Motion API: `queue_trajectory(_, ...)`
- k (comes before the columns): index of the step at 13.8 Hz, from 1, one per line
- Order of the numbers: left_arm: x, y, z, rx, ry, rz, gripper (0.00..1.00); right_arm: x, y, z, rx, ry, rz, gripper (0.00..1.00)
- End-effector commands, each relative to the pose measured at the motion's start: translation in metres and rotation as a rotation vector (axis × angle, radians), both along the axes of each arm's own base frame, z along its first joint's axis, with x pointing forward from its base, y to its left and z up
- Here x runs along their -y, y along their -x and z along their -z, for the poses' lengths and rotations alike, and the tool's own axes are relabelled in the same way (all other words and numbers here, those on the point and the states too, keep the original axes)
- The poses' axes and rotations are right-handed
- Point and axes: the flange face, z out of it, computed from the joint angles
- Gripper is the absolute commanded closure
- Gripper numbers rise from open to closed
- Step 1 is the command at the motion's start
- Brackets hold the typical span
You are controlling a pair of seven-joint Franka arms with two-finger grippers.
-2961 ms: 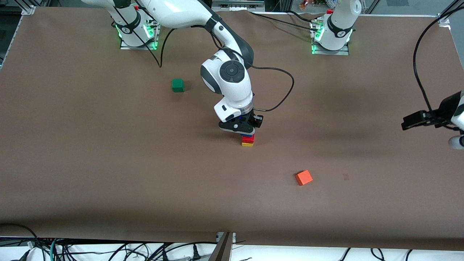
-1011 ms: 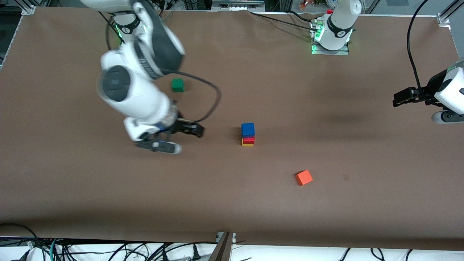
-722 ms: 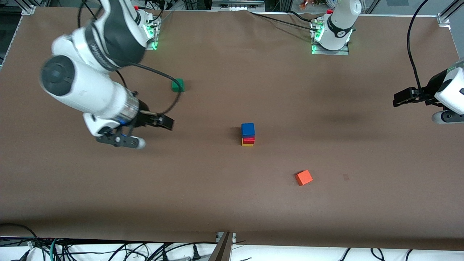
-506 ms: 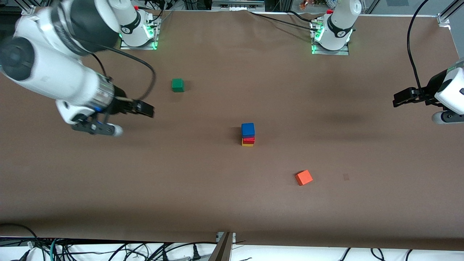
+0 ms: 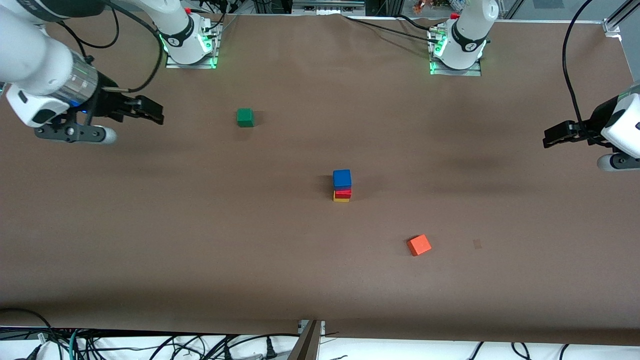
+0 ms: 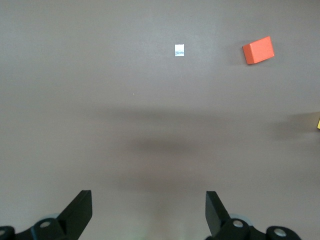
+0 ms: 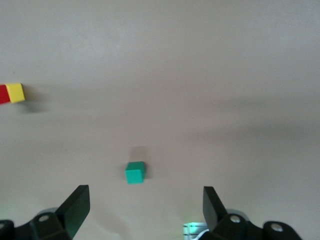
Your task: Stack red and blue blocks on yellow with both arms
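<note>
A three-cube stack stands mid-table: the blue block (image 5: 342, 178) on the red block (image 5: 343, 191) on the yellow cube (image 5: 341, 199). Nothing touches it. My right gripper (image 5: 151, 111) hangs open and empty over the right arm's end of the table, well away from the stack. Its wrist view catches the edge of the red block (image 7: 3, 94) and the yellow cube (image 7: 16, 92) beyond its open gripper (image 7: 145, 201). My left gripper (image 5: 550, 137) waits open and empty over the left arm's end; it (image 6: 148, 204) holds nothing in its own view.
A green cube (image 5: 245, 117) (image 7: 135, 172) lies toward the robots' bases from the stack. An orange cube (image 5: 419, 245) (image 6: 258, 50) sits nearer the front camera, toward the left arm's end. A small pale mark (image 6: 179, 50) lies on the brown table cover beside it.
The right arm has let go of the blue block atop the stack and swung away toward its own end of the table. The left arm has barely moved.
</note>
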Motion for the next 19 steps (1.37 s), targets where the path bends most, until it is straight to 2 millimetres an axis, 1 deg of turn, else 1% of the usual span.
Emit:
queue_trajectory(1,-0.005,0.001,-0.001,0.011,0.02,0.008,0.0,0.028,0.006,0.01,0.011,0.028,-0.045,0.0)
queue_trajectory(4,-0.005,0.001,-0.001,0.011,0.02,0.008,0.0,0.053,0.013,0.011,0.034,0.012,-0.096,0.0)
queue_trajectory(6,-0.004,0.001,-0.001,0.011,0.021,0.01,0.0,0.057,0.014,0.006,0.048,0.004,-0.13,0.0)
queue_trajectory(8,-0.005,0.001,-0.001,0.011,0.021,0.008,0.0,0.058,0.01,0.001,0.057,0.004,-0.151,0.0)
queue_trajectory(10,-0.004,0.001,-0.001,0.011,0.02,0.01,0.0,0.055,0.001,-0.004,0.073,0.008,-0.165,0.0)
queue_trajectory(12,-0.004,0.001,-0.001,0.011,0.018,0.01,0.0,0.054,-0.006,-0.015,0.094,0.01,-0.167,0.0)
queue_trajectory(14,-0.004,0.001,-0.001,0.011,0.021,0.01,0.0,0.057,-0.007,-0.02,0.102,0.01,-0.163,0.0)
queue_trajectory(19,-0.005,0.001,-0.001,0.011,0.021,0.008,0.0,0.055,-0.004,-0.019,0.08,0.011,-0.164,0.0)
